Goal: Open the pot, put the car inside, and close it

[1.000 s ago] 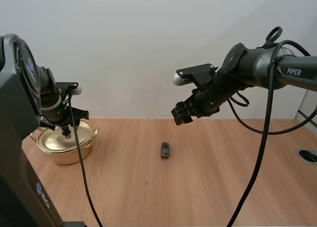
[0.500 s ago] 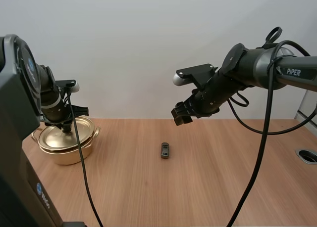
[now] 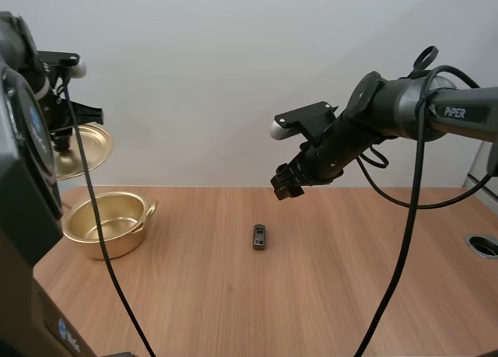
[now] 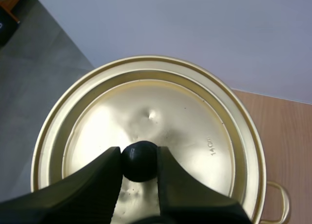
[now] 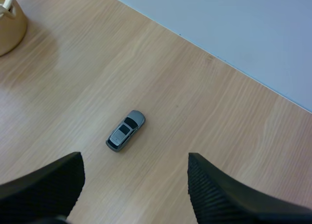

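The left claw (image 4: 139,158) pinches the round golden metal lid (image 4: 195,116) by its black knob (image 4: 139,161), above the open golden pot (image 3: 105,226). The right claw (image 5: 134,168), spread, hovers over the small grey toy car (image 5: 126,130) on the wooden surface (image 3: 327,295).

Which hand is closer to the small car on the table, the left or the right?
Right. The right hand hangs open above the car; the left hand holds the lid high above the pot, far off.

At the left of the high view, a shiny gold pot (image 3: 101,244) and lid (image 3: 85,151) are seen, its knob (image 4: 139,160) black. The car (image 3: 259,236) is coloured silver-grey, the tabletop (image 3: 327,295) pale wood-grained.
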You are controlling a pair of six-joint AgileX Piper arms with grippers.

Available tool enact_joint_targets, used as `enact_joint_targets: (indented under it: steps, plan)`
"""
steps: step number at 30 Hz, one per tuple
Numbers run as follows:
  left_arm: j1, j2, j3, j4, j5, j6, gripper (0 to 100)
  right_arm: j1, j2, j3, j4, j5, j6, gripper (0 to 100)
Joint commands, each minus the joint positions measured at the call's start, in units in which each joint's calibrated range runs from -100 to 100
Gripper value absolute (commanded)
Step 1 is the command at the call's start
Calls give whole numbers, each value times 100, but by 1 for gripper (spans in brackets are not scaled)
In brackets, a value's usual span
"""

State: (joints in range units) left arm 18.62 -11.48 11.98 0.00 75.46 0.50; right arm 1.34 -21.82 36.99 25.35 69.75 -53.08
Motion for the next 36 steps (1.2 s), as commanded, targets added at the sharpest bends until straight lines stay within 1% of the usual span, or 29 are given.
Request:
enact_joint_targets:
  steps: [1, 4, 6, 8, 10, 13, 15, 17, 21, 26, 30, 36]
  plan:
    - [285, -212, -2, 0, 232, 210, 0, 2, 324, -9, 78, -104, -98, 100]
    - [654, -459, -2, -158, 367, 562, 0, 2, 803, -9, 205, -452, -94, 100]
    - [897, -621, -2, -447, 383, 922, 0, 2, 1081, -9, 270, -540, -94, 100]
    - [1183, -744, -2, -952, 383, 1315, 0, 2, 1272, -9, 411, -515, -186, 100]
    - [1384, -795, -2, -1358, 405, 1656, 0, 2, 1350, -9, 649, -454, -383, 100]
    - [1587, -771, -2, -1656, 480, 1864, 0, 18, 1360, -9, 997, -414, -593, 100]
    - [1651, -699, -2, -1655, 519, 1916, 0, 65, 1360, -9, 1049, -343, -618, 100]
    - [1667, -612, -2, -1644, 539, 1939, 0, 173, 1360, -9, 1049, -172, -618, 100]
    - [1667, -477, -2, -1644, 609, 1939, 0, 469, 1360, -9, 1049, -70, -552, 100]
    - [1667, -448, -2, -1644, 663, 1949, 0, 719, 1360, -9, 1049, -548, -375, 100]
    - [1667, -448, -2, -1644, 597, 2049, 0, 746, 1401, -9, 984, -747, -292, 100]
    - [1667, -448, -2, -1644, 597, 2055, 0, 746, 1748, -9, 476, -780, 83, 100]
